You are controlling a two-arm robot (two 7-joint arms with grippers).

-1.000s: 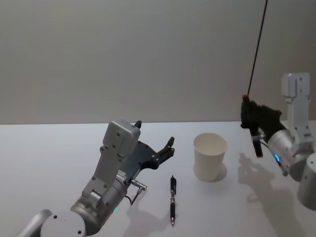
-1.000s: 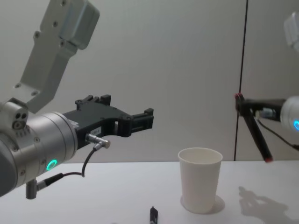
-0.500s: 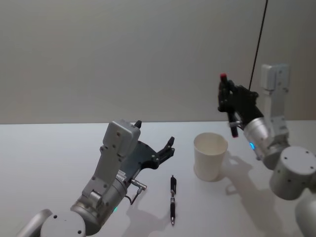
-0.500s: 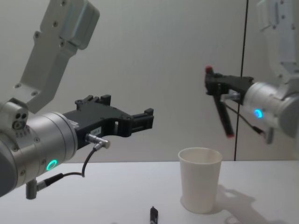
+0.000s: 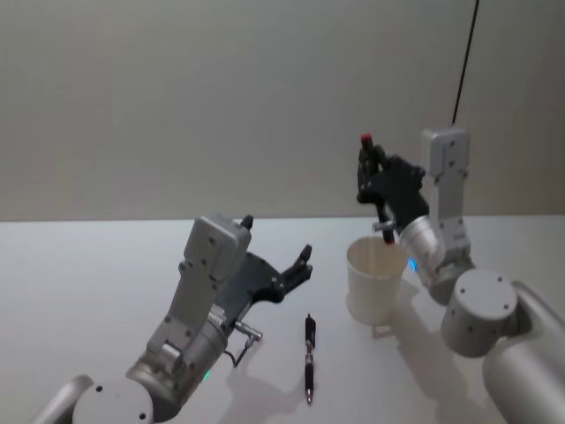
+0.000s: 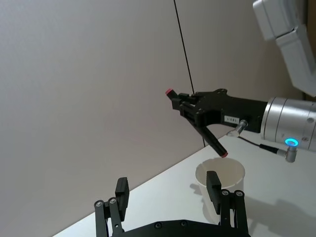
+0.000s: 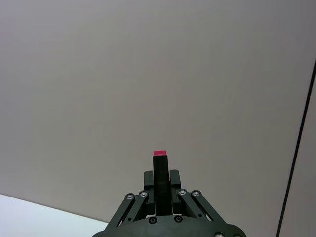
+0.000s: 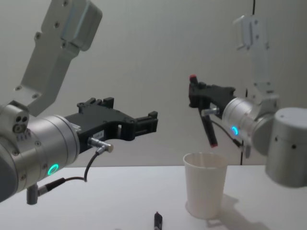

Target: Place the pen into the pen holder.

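Pen [image 8: 209, 133], clamped tilted in right gripper [image 8: 195, 95] w/ tip just above the mouth of pen holder [image 8: 206, 184], may hit rim & topple the light cup if released skewed; left gripper [image 6: 167, 190] idles nearby, spread, empty.
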